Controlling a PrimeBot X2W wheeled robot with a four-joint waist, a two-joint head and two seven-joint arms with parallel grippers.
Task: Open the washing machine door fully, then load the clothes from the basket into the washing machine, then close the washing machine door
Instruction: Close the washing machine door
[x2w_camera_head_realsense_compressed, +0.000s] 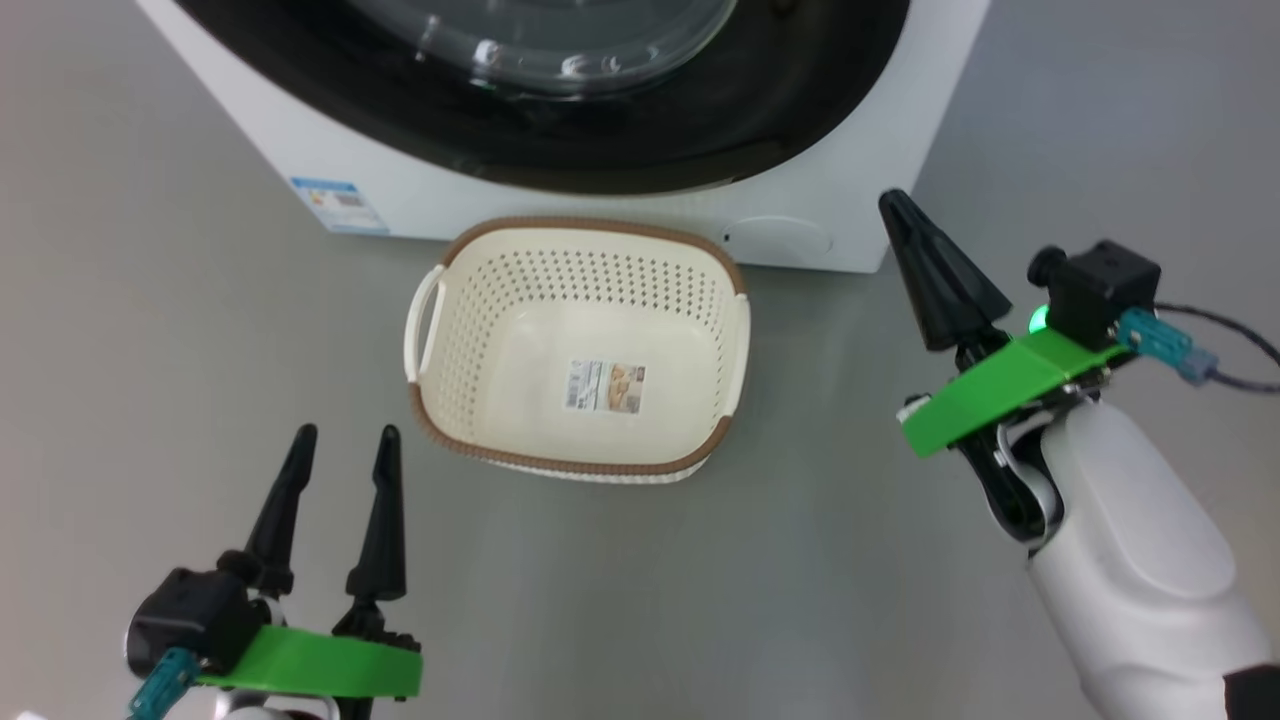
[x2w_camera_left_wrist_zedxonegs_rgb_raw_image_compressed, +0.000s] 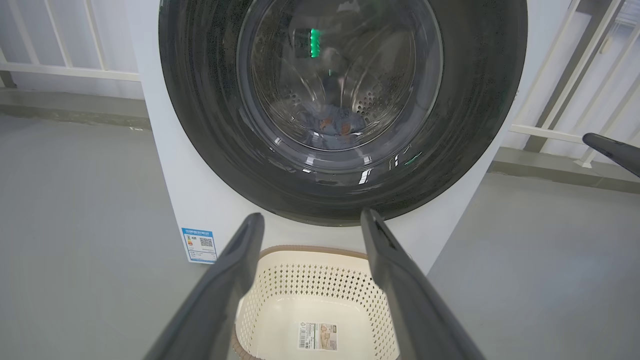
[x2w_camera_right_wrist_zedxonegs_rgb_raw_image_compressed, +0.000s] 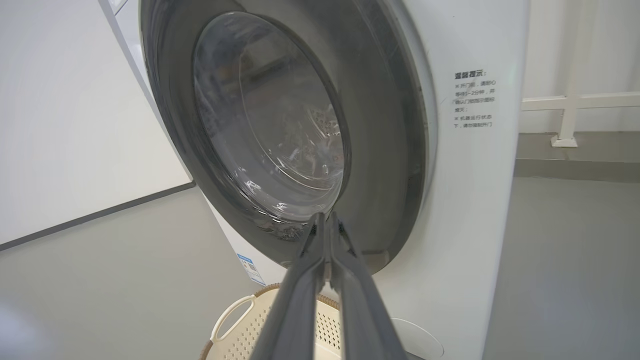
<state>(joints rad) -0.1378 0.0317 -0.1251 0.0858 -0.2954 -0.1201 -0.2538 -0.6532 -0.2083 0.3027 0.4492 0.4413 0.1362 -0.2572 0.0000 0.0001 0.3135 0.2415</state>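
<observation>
Clothes (x2w_camera_left_wrist_zedxonegs_rgb_raw_image_compressed: 332, 125) are seen through the door (x2w_camera_left_wrist_zedxonegs_rgb_raw_image_compressed: 200, 125) in the left wrist view. The basket (x2w_camera_head_realsense_compressed: 470, 330) is set ahead of the parted left jaws; the right jaws are pressed together.

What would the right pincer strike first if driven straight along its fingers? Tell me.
Probably the washing machine door: the shut right pincer aims at the lower edge of its glass window, beside the black rim. They look apart, but depth is unclear.

Head camera down over the basket (x2w_camera_head_realsense_compressed: 470, 330); wrist cameras low, near, facing the washing machine door (x2w_camera_left_wrist_zedxonegs_rgb_raw_image_compressed: 200, 125)
</observation>
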